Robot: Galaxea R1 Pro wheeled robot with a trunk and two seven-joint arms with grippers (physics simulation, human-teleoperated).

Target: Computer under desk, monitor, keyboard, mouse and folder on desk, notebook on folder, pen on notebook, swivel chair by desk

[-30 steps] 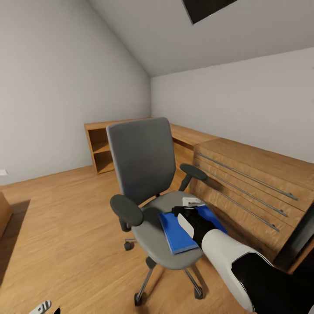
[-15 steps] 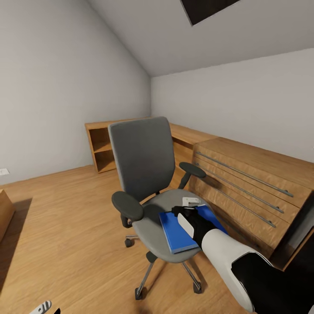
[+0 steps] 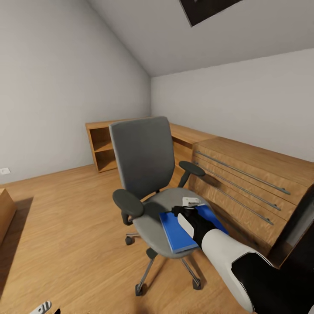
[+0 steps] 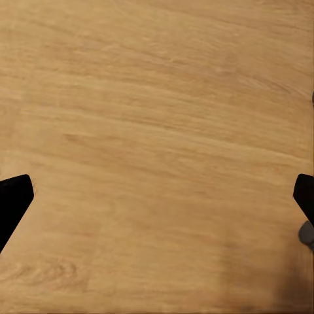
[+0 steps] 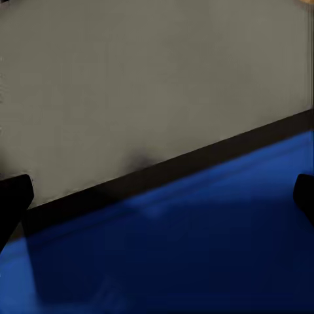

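The view slid a touch sideways over the last second, so the base had crept; the right gripper [image 3: 181, 214] kept its place over the blue folder [image 3: 174, 233] on the chair [image 3: 150, 220] seat. Its fingers stood wide apart, holding nothing. The left gripper [image 4: 157, 196] hung spread over bare floor [image 4: 157, 131]. The folder pickup looked imminent, not begun.

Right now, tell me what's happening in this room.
The robot's right gripper is reaching down over the blue folder lying on the seat of the grey swivel chair. Its jaws look open, with the folder just below them; it has not been lifted. The left gripper hangs open over bare wooden floor. A wooden drawer unit stands beside the chair.
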